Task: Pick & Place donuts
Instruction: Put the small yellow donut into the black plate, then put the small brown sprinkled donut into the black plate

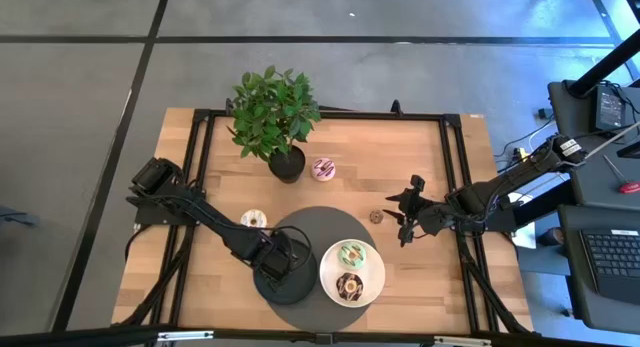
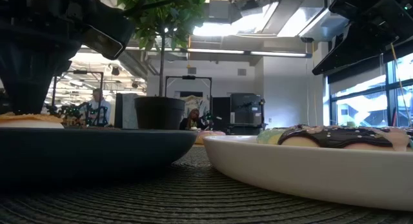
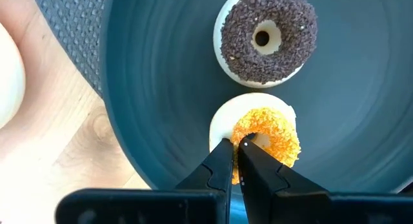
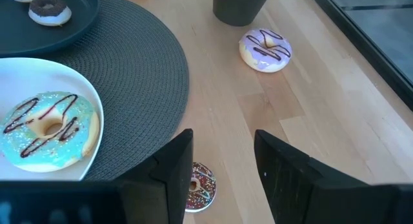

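My left gripper (image 3: 236, 146) is over the black plate (image 3: 161, 88), shut just above an orange-sprinkled donut (image 3: 274, 130). A chocolate-sprinkled donut (image 3: 264, 33) lies flat on the same plate beyond it. My right gripper (image 4: 222, 146) is open above the wood, with a tiny brown sprinkled donut (image 4: 201, 184) lying below, just beside one finger. A green donut (image 1: 351, 254) and a chocolate-iced one (image 1: 349, 285) lie on the white plate (image 1: 375, 277). A purple-iced donut (image 4: 266, 48) lies near the plant pot, and a white donut (image 1: 254, 219) lies on the wood. My left gripper is above the orange donut's ring wall (image 3: 226, 124) on the side nearest me. Both fingertips are together over the ring, beside the hole. The fingers come from above, pointing down. The donut seems to lie flat on the black plate.
A potted plant (image 1: 275, 117) stands at the table's far middle. The round dark woven mat (image 4: 148, 62) lies under both plates. Bare wood shows at the table's far right and near left. Black frame rails (image 1: 455, 187) run along the table's sides.
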Tool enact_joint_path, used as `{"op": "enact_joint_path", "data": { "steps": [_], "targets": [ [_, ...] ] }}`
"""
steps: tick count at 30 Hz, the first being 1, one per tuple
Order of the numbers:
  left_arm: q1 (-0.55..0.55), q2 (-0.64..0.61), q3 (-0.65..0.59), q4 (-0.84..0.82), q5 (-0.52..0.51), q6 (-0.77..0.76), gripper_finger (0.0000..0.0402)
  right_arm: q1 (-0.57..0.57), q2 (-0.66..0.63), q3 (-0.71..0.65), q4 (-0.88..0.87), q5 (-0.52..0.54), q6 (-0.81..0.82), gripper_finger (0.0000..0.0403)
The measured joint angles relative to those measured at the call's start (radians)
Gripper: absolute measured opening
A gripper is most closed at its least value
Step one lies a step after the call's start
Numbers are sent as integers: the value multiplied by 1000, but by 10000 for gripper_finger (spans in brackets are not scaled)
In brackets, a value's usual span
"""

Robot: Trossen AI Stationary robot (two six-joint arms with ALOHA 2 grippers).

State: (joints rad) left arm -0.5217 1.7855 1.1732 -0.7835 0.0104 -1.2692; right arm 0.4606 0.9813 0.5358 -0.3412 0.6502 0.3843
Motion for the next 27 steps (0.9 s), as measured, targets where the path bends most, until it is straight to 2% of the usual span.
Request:
{"op": "enact_joint_path", "data": {
  "steps": [10, 21, 27],
  "targets": [
    [0, 0, 0, -2, -1, 0, 22, 0, 0, 0, 0, 0, 0, 166],
    [1, 0, 0, -1, 6, 0, 90, 0, 0, 0, 0, 0, 0, 166],
    [15, -7, 0, -3, 37, 0, 112, -1, 0, 0, 0, 0, 0, 166]
  ]
}}
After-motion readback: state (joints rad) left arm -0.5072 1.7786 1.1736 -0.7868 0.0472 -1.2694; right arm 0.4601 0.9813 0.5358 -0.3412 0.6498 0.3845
